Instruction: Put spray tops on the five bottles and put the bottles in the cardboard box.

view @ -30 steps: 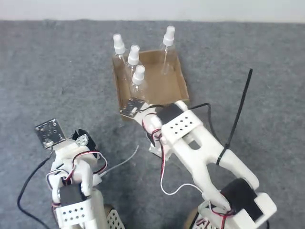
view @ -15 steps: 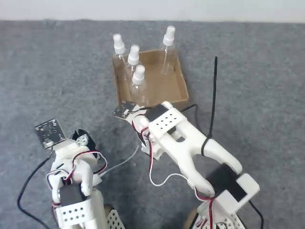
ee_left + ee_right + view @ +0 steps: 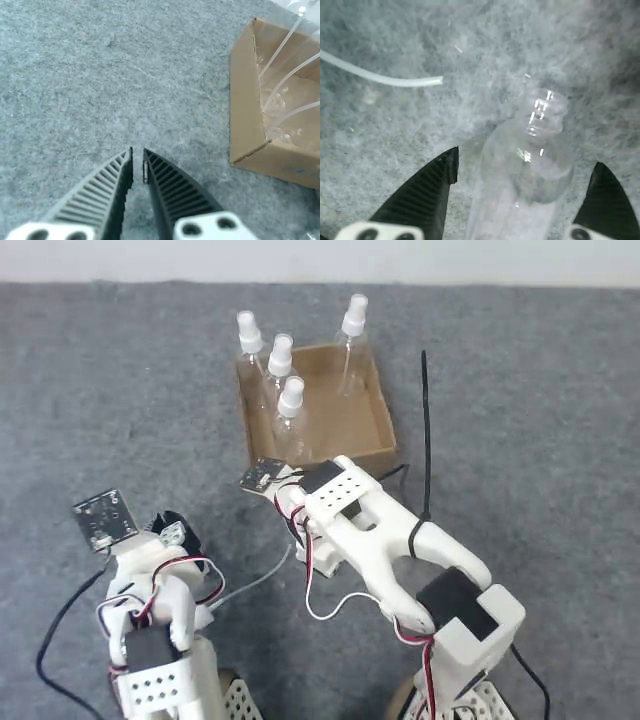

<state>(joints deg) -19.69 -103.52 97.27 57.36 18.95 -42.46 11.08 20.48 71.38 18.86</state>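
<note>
Right wrist view: the right pincer [image 3: 525, 159] gapes wide either side of an uncapped clear bottle [image 3: 520, 192] on the grey desk [image 3: 380, 40], not gripping it. The left pincer [image 3: 137, 152], almost closed and empty, hovers near the cardboard box [image 3: 245, 100].

A shallow brown cardboard box [image 3: 345, 430] sits at 12 o'clock on grey carpet [image 3: 120, 390]. Three clear white-topped spray bottles [image 3: 291, 405] stand inside, a fourth bottle [image 3: 249, 337] at its 11 o'clock corner. The white right arm [image 3: 375, 530] is at its 6 o'clock edge.
</note>
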